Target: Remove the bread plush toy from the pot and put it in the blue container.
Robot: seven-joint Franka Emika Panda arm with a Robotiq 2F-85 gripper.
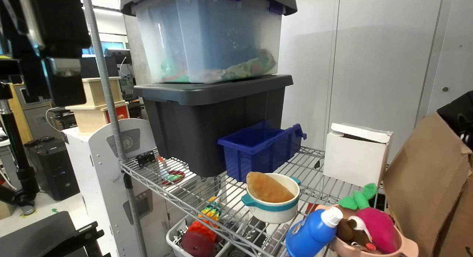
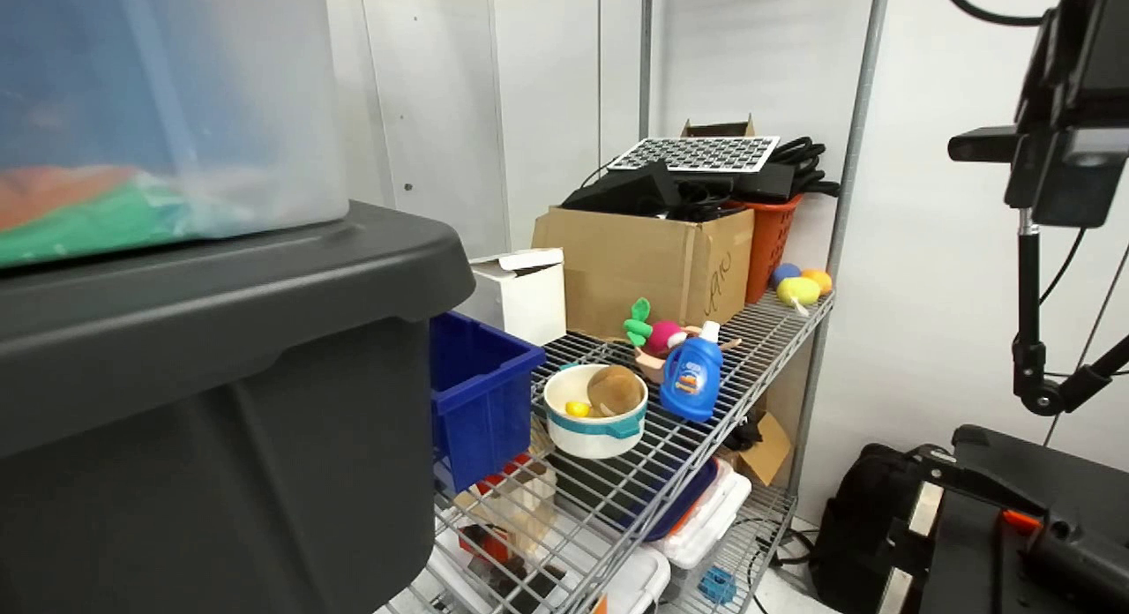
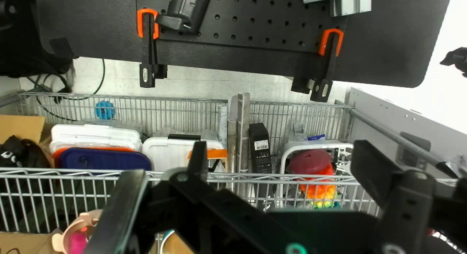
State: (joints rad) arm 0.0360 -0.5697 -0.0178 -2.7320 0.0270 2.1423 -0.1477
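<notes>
Bread plush toy [image 1: 269, 190] leans in the pot [image 1: 273, 215], one tapered end poking above the rim; I see a smooth golden-brown surface, plump through the middle. In an exterior view a small yellow thing [image 2: 578, 409] lies beside it. My gripper [image 3: 281, 155] has its fingers spread wide, well apart from the blue container [image 1: 238, 164].

A round white pot with teal trim [image 3: 166, 238] is cropped at bottom in the wrist view, mostly hidden behind the black gripper [image 3: 279, 148]; well apart from the gripper, in an exterior view, a boxy dark grey plastic tote [image 2: 212, 473] obscures part of a rectangular dark blue plastic container [image 2: 485, 420].
</notes>
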